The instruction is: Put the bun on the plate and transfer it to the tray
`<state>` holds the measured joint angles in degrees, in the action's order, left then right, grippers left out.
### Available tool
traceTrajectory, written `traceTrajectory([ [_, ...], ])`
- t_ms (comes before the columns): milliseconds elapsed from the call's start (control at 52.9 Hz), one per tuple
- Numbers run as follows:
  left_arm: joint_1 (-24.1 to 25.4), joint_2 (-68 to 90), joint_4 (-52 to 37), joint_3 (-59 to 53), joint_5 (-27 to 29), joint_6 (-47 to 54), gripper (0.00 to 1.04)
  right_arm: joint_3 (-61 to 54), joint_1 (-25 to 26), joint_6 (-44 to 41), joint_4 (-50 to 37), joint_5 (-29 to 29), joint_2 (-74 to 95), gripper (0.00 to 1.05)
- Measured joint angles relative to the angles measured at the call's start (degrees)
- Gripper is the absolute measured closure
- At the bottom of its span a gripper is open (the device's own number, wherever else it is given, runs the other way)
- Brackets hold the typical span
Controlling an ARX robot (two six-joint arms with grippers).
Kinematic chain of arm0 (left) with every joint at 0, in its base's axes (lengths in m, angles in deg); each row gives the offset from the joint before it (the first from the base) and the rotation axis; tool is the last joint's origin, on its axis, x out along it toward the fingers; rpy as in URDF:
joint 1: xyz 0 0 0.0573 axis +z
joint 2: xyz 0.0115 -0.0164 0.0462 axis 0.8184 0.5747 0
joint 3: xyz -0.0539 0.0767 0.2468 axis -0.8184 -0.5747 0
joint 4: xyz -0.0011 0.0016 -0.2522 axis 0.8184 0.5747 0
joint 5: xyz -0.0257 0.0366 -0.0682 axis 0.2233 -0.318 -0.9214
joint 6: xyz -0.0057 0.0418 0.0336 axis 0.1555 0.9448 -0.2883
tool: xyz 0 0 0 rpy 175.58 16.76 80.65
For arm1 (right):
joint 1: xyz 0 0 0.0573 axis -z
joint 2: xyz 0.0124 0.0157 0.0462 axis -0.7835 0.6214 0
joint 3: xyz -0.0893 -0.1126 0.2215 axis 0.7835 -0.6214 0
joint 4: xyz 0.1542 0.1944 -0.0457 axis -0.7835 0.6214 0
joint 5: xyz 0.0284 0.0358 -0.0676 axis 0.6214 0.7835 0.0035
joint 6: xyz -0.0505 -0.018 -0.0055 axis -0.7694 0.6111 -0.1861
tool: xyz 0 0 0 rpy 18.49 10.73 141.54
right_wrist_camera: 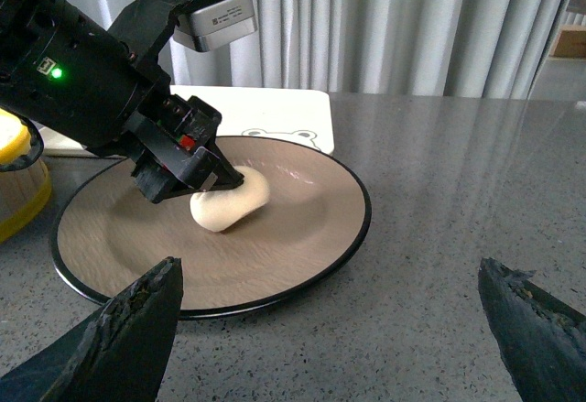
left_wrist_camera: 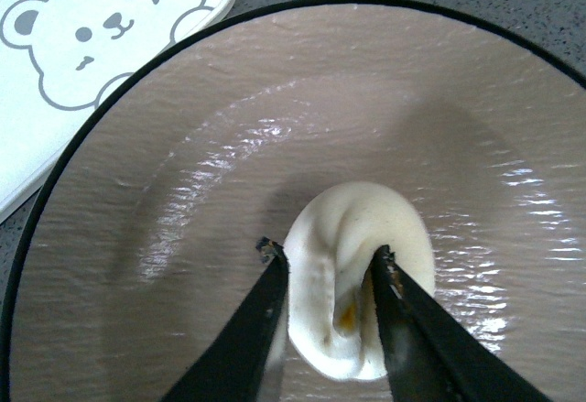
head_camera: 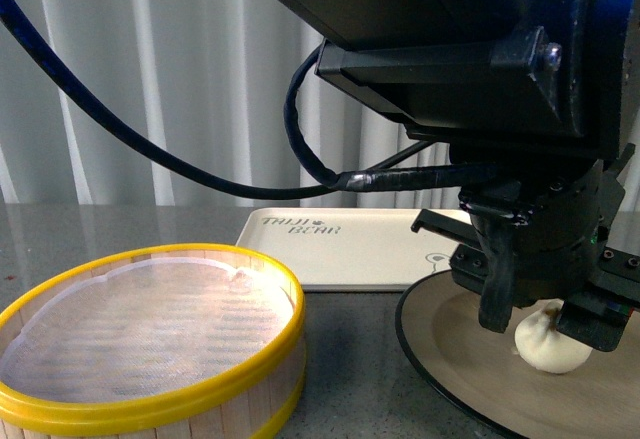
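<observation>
The cream-white bun lies on the tan-brown plate with a black rim. My left gripper is shut on the bun, its black fingers pressed into both sides. In the front view the left gripper holds the bun down on the plate. In the right wrist view the bun sits near the middle of the plate. My right gripper is open and empty over the grey table, just beside the plate's rim. The cream-white tray with bear drawing lies behind the plate.
A round wooden steamer basket with a yellow rim and a white liner stands at the front left. The tray's bear face shows beside the plate. Grey curtains hang behind the speckled grey table.
</observation>
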<state>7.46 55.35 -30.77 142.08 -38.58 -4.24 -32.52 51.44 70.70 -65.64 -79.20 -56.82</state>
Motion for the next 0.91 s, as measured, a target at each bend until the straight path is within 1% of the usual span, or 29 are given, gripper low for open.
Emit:
traceTrajectory([
  [38, 0.09, 0.09, 0.20, 0.13, 0.50, -0.20, 0.65, 0.00, 0.00, 0.00, 0.00, 0.00, 0.00, 0.09],
  [57, 0.13, 0.15, 0.17, 0.13, 0.57, -0.33, 0.60, 0.00, 0.00, 0.00, 0.00, 0.00, 0.00, 0.09],
  [132, 0.28, 0.39, 0.28, 0.42, 1.18, -1.05, 0.46, 0.00, 0.00, 0.00, 0.00, -0.02, 0.00, 0.09],
  [170, 0.42, 0.50, 0.63, 1.05, 1.25, -1.64, 0.37, 0.00, 0.00, 0.00, 0.00, 0.00, 0.00, 0.09],
  [303, 0.59, 0.59, 1.09, 2.51, 1.05, -3.02, 0.21, 0.00, 0.00, 0.00, 0.00, 0.00, 0.00, 0.09],
  [397, 0.74, 0.59, 1.75, 3.65, 0.09, -4.17, 0.05, 0.00, 0.00, 0.00, 0.00, 0.00, 0.00, 0.09],
  [511, 1.31, 0.59, 2.73, 4.52, -2.05, -5.97, 0.07, 0.00, 0.00, 0.00, 0.00, 0.00, 0.00, 0.09],
  [700, 2.95, 0.46, 2.93, 5.16, -2.10, -8.37, 0.07, 0.00, 0.00, 0.00, 0.00, 0.00, 0.00, 0.09],
  [776, 3.89, 0.44, 2.93, 5.64, -1.53, -9.73, 0.07, 0.00, 0.00, 0.00, 0.00, 0.00, 0.00, 0.09],
  [908, 6.36, 0.26, 2.93, 6.82, 1.29, -13.11, 0.07, 0.00, 0.00, 0.00, 0.00, 0.00, 0.00, 0.09],
])
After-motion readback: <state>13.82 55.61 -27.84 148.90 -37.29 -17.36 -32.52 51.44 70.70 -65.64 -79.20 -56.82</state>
